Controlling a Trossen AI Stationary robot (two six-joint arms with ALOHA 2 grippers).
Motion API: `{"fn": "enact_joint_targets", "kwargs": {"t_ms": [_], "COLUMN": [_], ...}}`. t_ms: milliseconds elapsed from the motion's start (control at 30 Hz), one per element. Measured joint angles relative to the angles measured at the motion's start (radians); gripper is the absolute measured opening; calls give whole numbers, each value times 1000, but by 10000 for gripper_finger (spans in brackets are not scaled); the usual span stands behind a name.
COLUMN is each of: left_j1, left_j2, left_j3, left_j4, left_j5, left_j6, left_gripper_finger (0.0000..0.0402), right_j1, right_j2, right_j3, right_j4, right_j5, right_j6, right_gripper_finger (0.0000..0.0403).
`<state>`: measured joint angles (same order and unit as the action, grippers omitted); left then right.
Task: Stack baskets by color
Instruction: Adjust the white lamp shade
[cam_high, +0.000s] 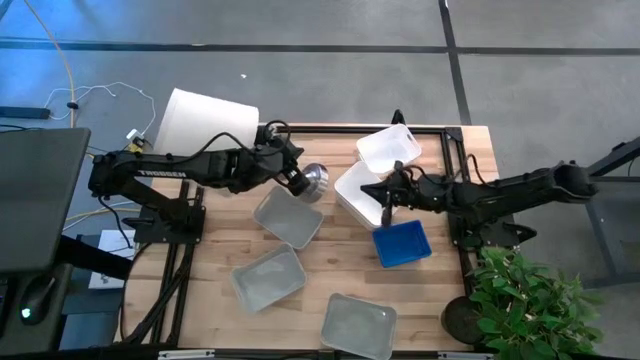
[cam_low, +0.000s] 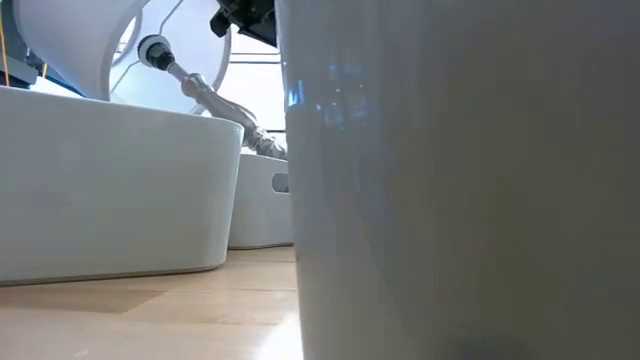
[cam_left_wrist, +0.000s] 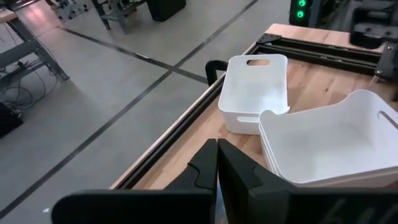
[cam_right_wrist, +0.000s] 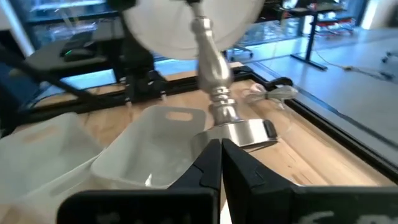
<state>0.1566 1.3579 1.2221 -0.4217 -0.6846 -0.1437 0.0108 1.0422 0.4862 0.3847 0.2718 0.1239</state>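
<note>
My left gripper (cam_high: 296, 176) is shut with nothing between its fingers (cam_left_wrist: 217, 168), well above the chrome base (cam_high: 314, 181) of a tipped lamp. My right gripper (cam_high: 386, 197) is shut too, fingers (cam_right_wrist: 221, 163) bare, over the right rim of two nested white baskets (cam_high: 358, 190). A single white basket (cam_high: 388, 148) sits behind these on the far side. A blue basket (cam_high: 402, 243) rests on the table just near of my right gripper. Three pale grey baskets (cam_high: 288, 217), (cam_high: 268, 277), (cam_high: 358, 325) lie apart on the table, bottoms down. My left gripper is well above the lamp's stem and base (cam_high: 306, 178), with a gap between.
The lamp's white shade (cam_high: 205, 120) hangs past the table's far left corner, and its stem (cam_right_wrist: 211, 62) slants up from the base (cam_right_wrist: 245, 134). A potted plant (cam_high: 525, 300) stands off the near right corner. The nearest grey basket's wall (cam_low: 460, 180) fills the low view.
</note>
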Motion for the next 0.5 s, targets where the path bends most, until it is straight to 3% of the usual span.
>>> {"fn": "enact_joint_targets", "kwargs": {"t_ms": [200, 500], "left_j1": [0, 0], "left_j2": [1, 4], "left_j3": [0, 1], "left_j4": [0, 0], "left_j5": [0, -2], "left_j6": [11, 27], "left_gripper_finger": [0, 0], "right_j1": [-84, -136], "right_j2": [147, 504], "right_j3": [9, 159], "right_j4": [120, 317], "right_j5": [-18, -19], "right_j6": [123, 226], "right_gripper_finger": [0, 0]}}
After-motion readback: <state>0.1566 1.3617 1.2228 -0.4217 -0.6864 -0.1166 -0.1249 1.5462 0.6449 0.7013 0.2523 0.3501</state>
